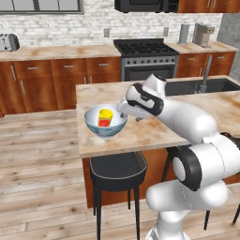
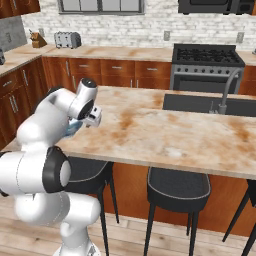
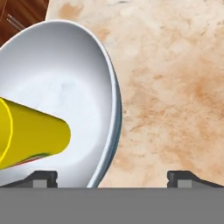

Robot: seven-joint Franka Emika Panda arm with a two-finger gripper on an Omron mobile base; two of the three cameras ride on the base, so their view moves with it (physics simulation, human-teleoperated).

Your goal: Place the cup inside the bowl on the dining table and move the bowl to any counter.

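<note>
Cup in the bowl on the dining table, claw spread wide at the bowl's rim.

From the left: the bowl (image 1: pixel 106 121) sits near the front left corner of the dining table (image 1: pixel 154 129), with the yellow cup (image 1: pixel 105 117) standing inside it, red patch facing out. Just right of the bowl, the gripper (image 1: pixel 125 108) hangs at its rim with its jaws wide apart, holding nothing. In the hand view one finger (image 3: pixel 43 177) sits over the bowl's (image 3: pixel 65 87) white inside, beside the cup (image 3: pixel 30 138), and the other is over the bare stone top (image 3: pixel 175 87), so the rim lies between them. A black stool (image 1: pixel 117 171) stands under the table edge. The counter (image 1: pixel 56 51) runs along the back wall, the stove (image 1: pixel 146 58) to its right.
</note>
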